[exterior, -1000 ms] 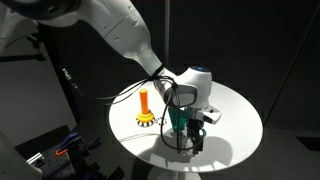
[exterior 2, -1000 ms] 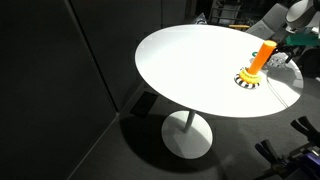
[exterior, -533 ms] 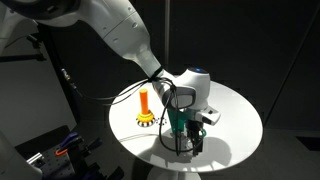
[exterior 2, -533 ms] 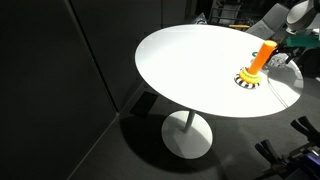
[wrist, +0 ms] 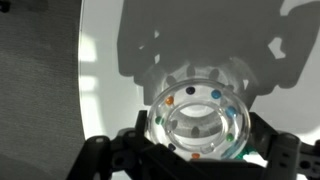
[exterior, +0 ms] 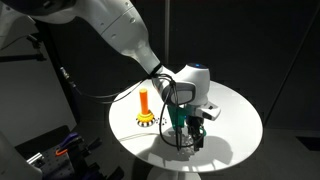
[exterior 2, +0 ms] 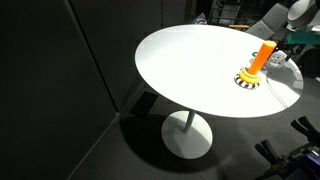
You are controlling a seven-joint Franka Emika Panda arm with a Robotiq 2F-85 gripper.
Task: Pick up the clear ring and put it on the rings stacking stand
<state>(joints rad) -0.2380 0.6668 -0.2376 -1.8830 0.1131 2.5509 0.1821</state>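
Observation:
In the wrist view the clear ring (wrist: 200, 121), glassy with small coloured beads inside, fills the space between my gripper's (wrist: 198, 142) dark fingers (wrist: 112, 156), which are shut on its two sides. The gripper's shadow lies on the white table beyond the ring. In an exterior view the gripper (exterior: 190, 136) points down, just above the table's near part. The rings stacking stand (exterior: 146, 107), an orange peg on a yellow and black base, stands a short way to its left. The stand (exterior 2: 256, 64) also shows in the second exterior picture, where the gripper is mostly cut off at the right edge.
The round white table (exterior: 240, 122) stands on a single pedestal (exterior 2: 187, 128) in a dark room. Its edge (wrist: 80, 90) runs close by in the wrist view. A cable (exterior: 110, 95) trails from the arm behind the stand. Dark equipment (exterior: 55, 145) sits low beside the table.
The gripper with the clear ring has shifted very slightly up and to the right. The stand has not moved.

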